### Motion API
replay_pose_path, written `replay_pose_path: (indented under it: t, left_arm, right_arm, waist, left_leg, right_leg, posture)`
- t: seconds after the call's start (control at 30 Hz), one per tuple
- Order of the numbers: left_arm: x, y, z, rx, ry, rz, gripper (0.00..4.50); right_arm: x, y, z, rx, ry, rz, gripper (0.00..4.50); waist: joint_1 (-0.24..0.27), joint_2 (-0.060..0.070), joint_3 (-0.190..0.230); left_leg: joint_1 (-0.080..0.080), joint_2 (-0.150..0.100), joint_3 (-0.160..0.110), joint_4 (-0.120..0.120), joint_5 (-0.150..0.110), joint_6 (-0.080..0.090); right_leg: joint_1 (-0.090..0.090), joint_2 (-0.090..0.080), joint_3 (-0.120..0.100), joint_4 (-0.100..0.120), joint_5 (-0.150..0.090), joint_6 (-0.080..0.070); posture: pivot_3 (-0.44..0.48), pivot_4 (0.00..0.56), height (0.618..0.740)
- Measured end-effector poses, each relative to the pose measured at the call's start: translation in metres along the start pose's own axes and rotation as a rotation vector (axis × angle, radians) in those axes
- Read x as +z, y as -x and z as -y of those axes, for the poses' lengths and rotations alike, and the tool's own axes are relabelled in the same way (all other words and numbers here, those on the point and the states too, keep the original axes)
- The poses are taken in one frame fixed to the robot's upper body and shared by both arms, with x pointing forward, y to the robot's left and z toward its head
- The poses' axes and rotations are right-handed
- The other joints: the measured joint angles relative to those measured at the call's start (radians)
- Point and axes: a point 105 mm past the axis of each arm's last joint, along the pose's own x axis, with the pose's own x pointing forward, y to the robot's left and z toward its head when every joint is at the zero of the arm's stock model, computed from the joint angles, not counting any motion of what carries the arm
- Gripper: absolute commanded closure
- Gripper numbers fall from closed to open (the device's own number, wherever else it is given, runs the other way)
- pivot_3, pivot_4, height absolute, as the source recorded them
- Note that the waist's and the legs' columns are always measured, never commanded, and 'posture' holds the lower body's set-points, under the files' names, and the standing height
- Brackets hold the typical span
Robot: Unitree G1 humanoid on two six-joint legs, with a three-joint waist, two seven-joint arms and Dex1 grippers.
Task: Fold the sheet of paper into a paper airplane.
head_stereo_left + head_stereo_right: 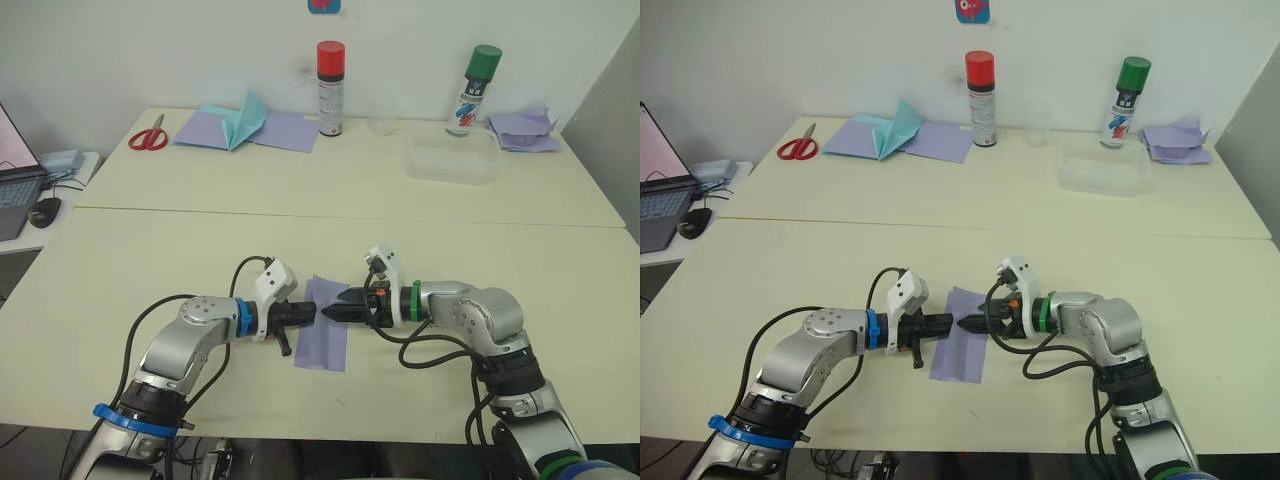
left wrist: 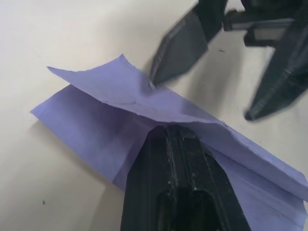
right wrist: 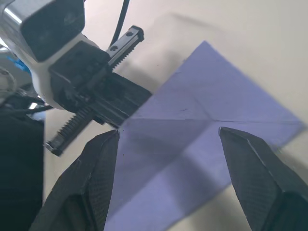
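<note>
Fingers of the left gripper (image 1: 303, 314) are pressed together on the near left edge of the sheet of paper (image 1: 325, 338), a flap of which is lifted off the table (image 1: 150, 260) in the left wrist view. The right gripper (image 1: 340, 309) is met tip to tip over the same sheet, its fingers (image 3: 98, 166) spread wide above the paper, one tip touching the raised flap. The sheet, pale lavender and creased, is laid on the near table between the two grippers, partly folded.

Farther back, on the second table:
- red-handled scissors (image 1: 148, 136), at the far left;
- flat lavender sheets (image 1: 270, 130) with a teal pointed paper shape (image 1: 241, 120) set on them;
- spray can with red cap (image 1: 330, 88), label not legible;
- spray can with green cap (image 1: 473, 90), label printed in red and blue, wording not legible;
- small clear cup (image 1: 1038, 122), between the cans;
- clear plastic tray (image 1: 452, 156), in front of the green-capped can;
- crumpled lavender paper pile (image 1: 523, 130), at the far right.

A laptop (image 1: 14, 180) and a mouse (image 1: 44, 210) are placed on a side desk at the left.
</note>
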Motion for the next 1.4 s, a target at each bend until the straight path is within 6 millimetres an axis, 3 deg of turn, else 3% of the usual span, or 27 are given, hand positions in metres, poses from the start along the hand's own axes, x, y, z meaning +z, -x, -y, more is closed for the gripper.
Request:
replay_pose_path:
  t: [0.23,0.43,0.53,0.77,0.8,1.03,1.23,1.4]
  left_arm:
    - [0.003,-0.004,0.002,-0.012,-0.011,0.002,4.5]
    - [0.002,-0.009,0.006,-0.031,-0.01,0.002,4.5]
    - [0.003,-0.009,0.005,-0.029,-0.017,0.001,4.5]
    - [0.007,-0.01,0.004,-0.025,-0.034,0.002,4.5]
    - [0.007,-0.01,0.004,-0.025,-0.035,0.002,4.5]
    - [-0.005,-0.004,0.004,-0.008,-0.069,-0.057,4.5]
    - [-0.007,-0.002,0.004,0.004,-0.11,-0.08,4.5]
    - [-0.006,-0.007,0.002,0.004,-0.168,-0.087,4.5]
  right_arm:
    - [0.003,0.004,-0.006,0.014,-0.157,-0.012,1.08]
    - [-0.003,0.009,0.002,-0.046,-0.114,-0.063,1.08]
    - [-0.006,0.01,0.005,-0.069,-0.048,-0.078,1.69]
    - [-0.007,0.012,0.011,-0.091,0.028,-0.077,4.3]
    - [-0.007,0.012,0.011,-0.094,0.026,-0.076,4.48]
    - [-0.003,0.014,0.011,-0.088,-0.117,-0.029,4.48]
    - [-0.004,0.025,0.015,-0.122,-0.279,0.011,4.48]
    - [-0.003,0.033,0.021,-0.164,-0.316,0.05,4.48]
  waist:
    - [0.0,0.0,0.0]
    - [-0.001,0.0,0.0]
    - [-0.001,0.0,0.0]
    - [0.0,0.0,0.0]
    - [0.0,0.0,0.0]
    - [-0.001,0.0,0.0]
    - [0.0,0.0,0.0]
    - [0.002,0.0,-0.001]
  left_leg:
    - [-0.001,0.0,-0.001,0.0,0.0,0.0]
    - [-0.002,-0.001,-0.002,0.0,0.0,0.0]
    - [-0.002,-0.001,-0.003,0.0,0.0,0.0]
    - [-0.002,0.0,-0.003,0.0,0.0,0.0]
    - [-0.002,0.0,-0.003,0.0,0.0,0.0]
    - [-0.001,0.001,-0.003,0.0,0.001,-0.001]
    - [-0.001,0.0,-0.004,0.0,0.001,-0.002]
    - [-0.001,-0.001,-0.005,0.001,0.002,-0.002]
  right_leg:
    - [0.0,0.001,0.0,0.0,0.0,0.0]
    - [0.0,0.002,0.001,0.0,0.0,0.0]
    - [0.0,0.003,0.001,0.0,0.0,0.0]
    - [0.0,0.004,0.001,0.0,0.0,0.0]
    - [0.0,0.004,0.001,0.0,0.0,0.0]
    - [0.0,0.004,0.001,0.0,0.0,0.0]
    - [0.001,0.004,0.001,0.001,0.0,0.0]
    - [0.003,0.004,0.001,0.001,0.0,0.0]
  posture:
    - [0.0,0.15,0.74]
    - [0.0,0.15,0.74]
    - [0.0,0.15,0.74]
    - [0.0,0.15,0.74]
    - [0.0,0.15,0.74]
    - [0.0,0.15,0.74]
    - [0.0,0.15,0.74]
    - [0.0,0.15,0.74]
